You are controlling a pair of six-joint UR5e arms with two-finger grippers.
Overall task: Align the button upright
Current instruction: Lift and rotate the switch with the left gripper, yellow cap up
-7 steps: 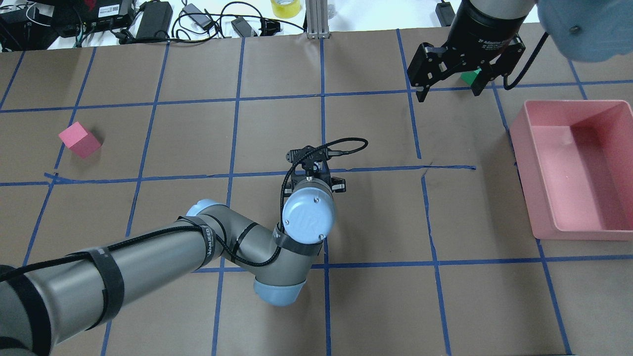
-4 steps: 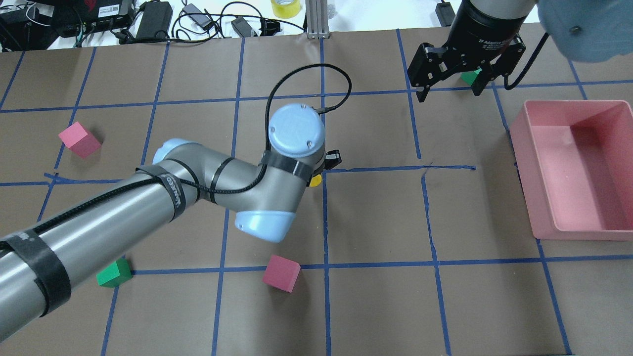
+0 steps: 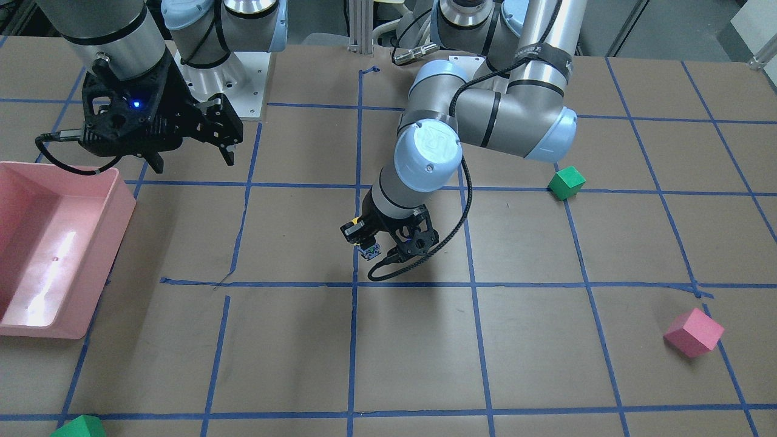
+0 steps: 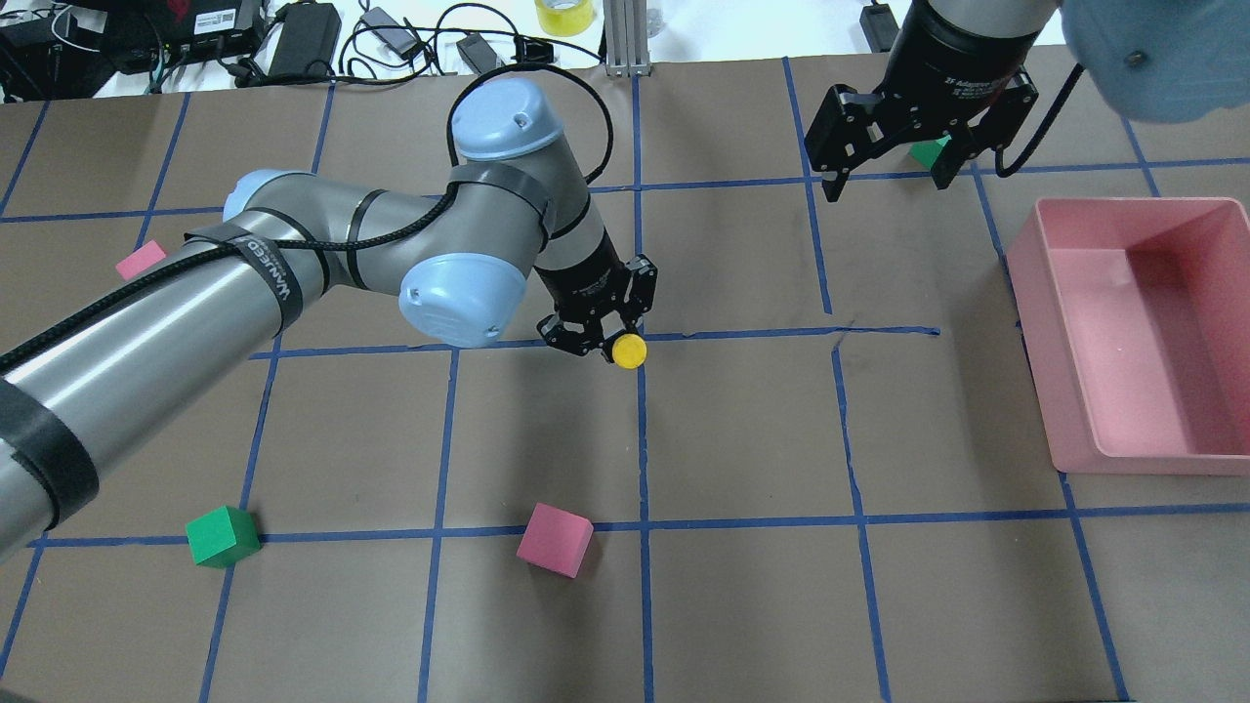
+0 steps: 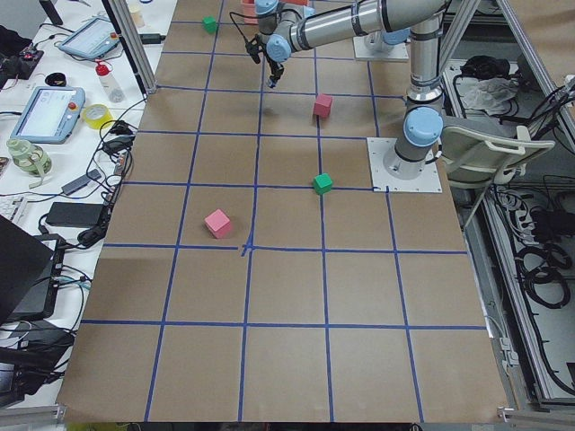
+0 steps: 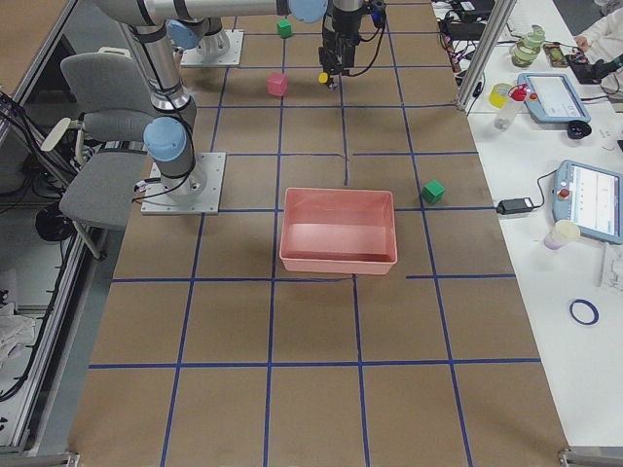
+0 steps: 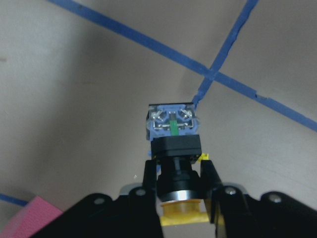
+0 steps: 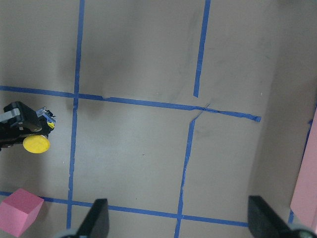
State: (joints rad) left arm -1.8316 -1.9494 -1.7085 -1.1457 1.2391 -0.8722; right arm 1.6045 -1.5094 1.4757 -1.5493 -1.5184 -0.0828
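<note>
The button [image 4: 628,351] has a yellow cap, a black body and a blue-and-silver contact base. My left gripper [image 4: 598,334] is shut on its black body and holds it, tilted, over a blue tape crossing near the table's middle. In the left wrist view the fingers [image 7: 150,179] clamp the button [image 7: 174,148], with the contact base far from the camera and the cap near it. It also shows in the front view [image 3: 368,249] and the right wrist view [image 8: 36,144]. My right gripper [image 4: 887,184] hangs open and empty above the far right of the table.
A pink bin [image 4: 1074,391] stands at the right edge. Pink cubes [image 4: 555,539] [image 4: 140,260] and a green cube [image 4: 223,536] lie on my left half. Another green cube [image 4: 928,151] sits behind the right gripper. Cables and gear lie along the far edge.
My left arm has swung its elbow and wrist toward the far side and tipped the gripper over, while the button stayed over the same tape crossing. The right arm has not moved.
</note>
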